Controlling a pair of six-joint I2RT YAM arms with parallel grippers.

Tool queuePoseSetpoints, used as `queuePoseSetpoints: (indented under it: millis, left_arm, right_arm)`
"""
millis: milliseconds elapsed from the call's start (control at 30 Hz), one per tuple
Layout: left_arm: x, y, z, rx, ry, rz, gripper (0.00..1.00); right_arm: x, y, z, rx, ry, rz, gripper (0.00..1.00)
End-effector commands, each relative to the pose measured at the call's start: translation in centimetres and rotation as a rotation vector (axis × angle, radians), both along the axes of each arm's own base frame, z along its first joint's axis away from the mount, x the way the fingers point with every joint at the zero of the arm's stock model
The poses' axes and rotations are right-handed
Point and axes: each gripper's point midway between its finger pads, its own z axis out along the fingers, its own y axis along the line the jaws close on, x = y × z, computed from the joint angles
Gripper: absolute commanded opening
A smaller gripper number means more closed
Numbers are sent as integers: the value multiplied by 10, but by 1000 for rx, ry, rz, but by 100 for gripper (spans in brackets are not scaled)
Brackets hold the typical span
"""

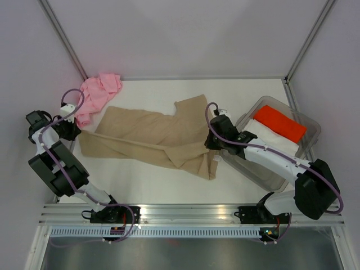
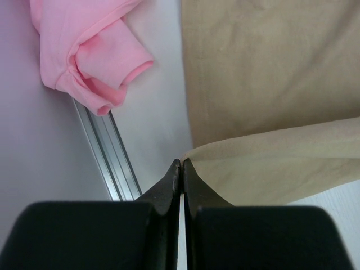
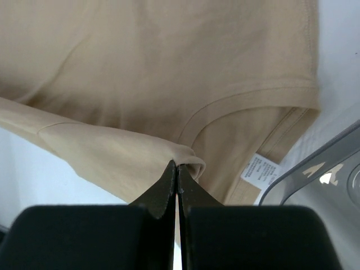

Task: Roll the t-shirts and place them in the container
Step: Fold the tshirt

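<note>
Rolling looked barely begun: left end effector (image 2: 181, 164) and right end effector (image 3: 178, 165) were each pinched shut on a lifted near-edge fold of the tan t-shirt (image 1: 149, 135). It was thin matte knit, mostly flat mid-surface (image 1: 169, 188). Farther back, the pink t-shirt (image 1: 97, 95) lay crumpled and unrolled in the far-left corner.

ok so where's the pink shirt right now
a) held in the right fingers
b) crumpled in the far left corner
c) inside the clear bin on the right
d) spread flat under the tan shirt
b: the pink shirt lies crumpled in the far left corner, while the left fingers and right fingers are both shut on edges of the tan shirt.
</note>
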Motion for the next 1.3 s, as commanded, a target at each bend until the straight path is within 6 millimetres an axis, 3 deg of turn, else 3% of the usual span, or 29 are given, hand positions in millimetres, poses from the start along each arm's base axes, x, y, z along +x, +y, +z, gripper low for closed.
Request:
queuePoseSetpoints:
  millis: [0, 267, 400, 500, 533, 600, 633, 700, 767, 900, 1000, 1067, 1200, 1267]
  left_arm:
    - [13, 5, -2, 55, -13, 23, 3]
    - [24, -1, -17, 112, 12, -8, 4]
    - [24, 0, -22, 109, 23, 2, 3]
    - [16, -3, -22, 113, 28, 1, 2]
    - [13, -5, -14, 123, 6, -11, 2]
    - [-4, -14, -18, 116, 22, -53, 2]
    - [-13, -16, -11, 111, 4, -63, 2]
    - [-29, -19, -8, 118, 14, -98, 2]
    - [-42, -12, -2, 124, 5, -96, 2]
    - [-72, -4, -5, 102, 33, -120, 2]
    - [-84, -3, -5, 75, 45, -142, 2]
    - [-89, -4, -6, 80, 48, -171, 2]
    - [-101, -9, -2, 86, 62, -207, 2]
    - [-109, -8, 4, 89, 60, -219, 2]
  right_arm:
    - [17, -4, 4, -51, -32, -4, 0]
    - [37, -10, 0, -125, -41, -9, 1]
    - [49, -3, 11, -145, -69, 22, 0]
    - [43, 0, 6, -158, -26, 68, 0]
    - [36, 0, 7, -144, -11, 85, 0]
    - [17, 1, -1, -105, 33, 113, 0]
    - [8, 2, 11, -77, 15, 121, 0]
    - [-15, -2, 5, -61, 54, 141, 0]
    - [-36, 4, 18, -11, 46, 176, 0]
    - [-102, 29, 17, 83, 131, 336, 0]
    - [-147, 38, 17, 129, 200, 417, 0]
    - [-166, 32, 12, 146, 259, 405, 0]
    - [-195, 22, 32, 264, 275, 424, 0]
    - [-200, 14, 33, 287, 283, 387, 0]
